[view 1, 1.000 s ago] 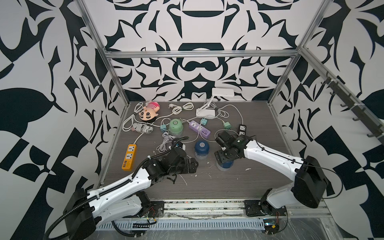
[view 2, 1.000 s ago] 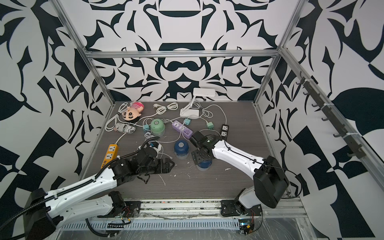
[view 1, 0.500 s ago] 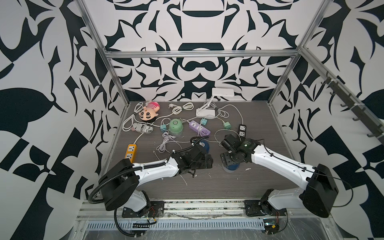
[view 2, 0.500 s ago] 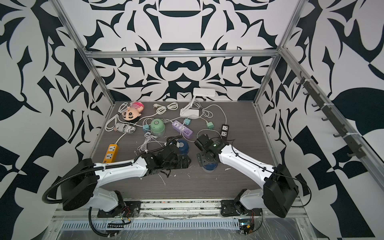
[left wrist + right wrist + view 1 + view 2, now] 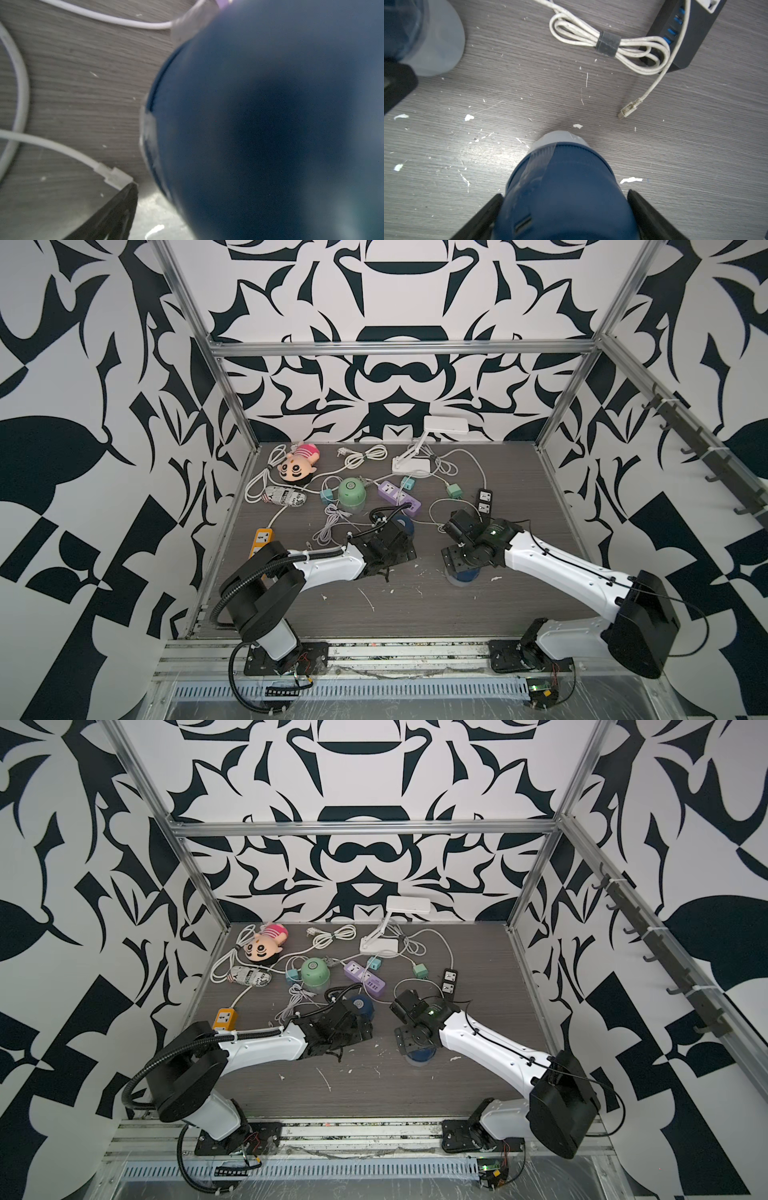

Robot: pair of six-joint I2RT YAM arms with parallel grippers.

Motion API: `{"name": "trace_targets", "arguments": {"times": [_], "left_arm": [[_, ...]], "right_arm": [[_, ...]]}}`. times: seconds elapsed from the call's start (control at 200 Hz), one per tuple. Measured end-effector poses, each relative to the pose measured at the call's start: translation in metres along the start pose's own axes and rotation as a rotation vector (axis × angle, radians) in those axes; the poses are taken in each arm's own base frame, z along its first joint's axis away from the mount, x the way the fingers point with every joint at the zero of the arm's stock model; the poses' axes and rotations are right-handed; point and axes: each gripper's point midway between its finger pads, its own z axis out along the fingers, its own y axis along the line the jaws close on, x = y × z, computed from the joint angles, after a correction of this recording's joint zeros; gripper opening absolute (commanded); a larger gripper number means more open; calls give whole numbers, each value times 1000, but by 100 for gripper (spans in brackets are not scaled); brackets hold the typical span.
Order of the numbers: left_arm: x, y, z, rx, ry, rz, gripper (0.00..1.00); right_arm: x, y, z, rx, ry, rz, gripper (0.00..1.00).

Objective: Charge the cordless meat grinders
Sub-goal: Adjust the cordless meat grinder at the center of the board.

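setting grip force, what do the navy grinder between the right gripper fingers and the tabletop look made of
navy grinder: likely hard plastic, satin, going by its soft even sheen; cup base looks translucent plastic. tabletop: probably grey wood-grain laminate, matte, fine printed streaks, scuffed.

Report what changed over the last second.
The left gripper swung in toward the middle navy grinder, jaws open, nothing gripped. The right gripper, clamped on the front navy grinder, shifted it slightly rightward, toward the front edge. The mint grinder and purple power strip stayed put.

Black-and-white patterned walls enclose a grey wood-grain tabletop, seemingly flecked with white scraps.
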Motion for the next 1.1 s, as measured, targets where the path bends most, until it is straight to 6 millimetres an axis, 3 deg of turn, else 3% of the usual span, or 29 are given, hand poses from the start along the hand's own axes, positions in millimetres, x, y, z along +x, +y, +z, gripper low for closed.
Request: {"name": "trace_targets", "arguments": {"times": [0.3,0.515,0.75,0.97,1.095], "left_arm": [[-30,16,5,-31,-46,-27,96],[-25,15,0,-11,-33,-5,100],[1,5,-37,47,-29,47,99],[10,41,-73,8,-63,-19,99],[6,59,-94,-10,-108,-53,100]], "right_arm": [[-3,23,9,-90,18,-34,69],[-13,48,13,-107,4,-110,69],[-27,83,17,-84,-15,-213,74],[-30,99,17,-83,-36,-250,98],[-27,103,22,-88,-21,-261,99]]}}
